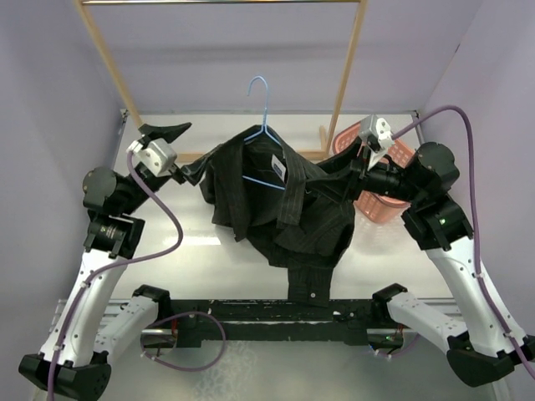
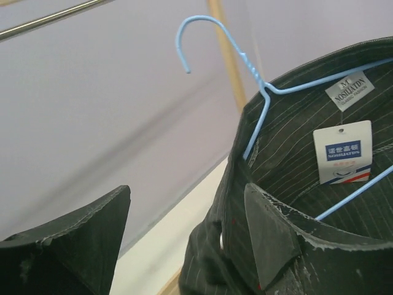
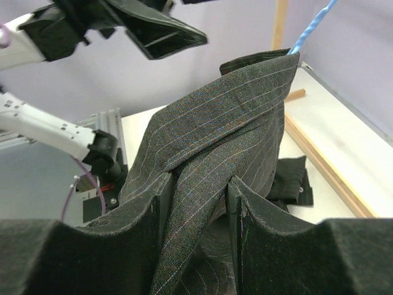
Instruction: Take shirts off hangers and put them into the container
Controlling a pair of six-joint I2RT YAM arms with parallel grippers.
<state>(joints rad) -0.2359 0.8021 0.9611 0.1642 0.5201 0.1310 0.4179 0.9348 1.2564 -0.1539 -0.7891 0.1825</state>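
My right gripper (image 3: 199, 212) is clenched on a fold of the pinstriped shirt (image 1: 284, 205), the cloth pinched between its fingers. My left gripper (image 2: 184, 246) is spread wide and empty, with the collar just beside one finger. The blue hanger (image 2: 258, 110) sits inside that collar, above the left gripper. The pink basket (image 1: 380, 209) lies just beside the right gripper.

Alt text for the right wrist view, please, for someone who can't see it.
The right gripper is clamped on a raised fold of the dark pinstriped shirt, which fills the middle of the view. At upper left the left gripper hangs open, and the light-blue hanger pokes out from the shirt's top at upper right.
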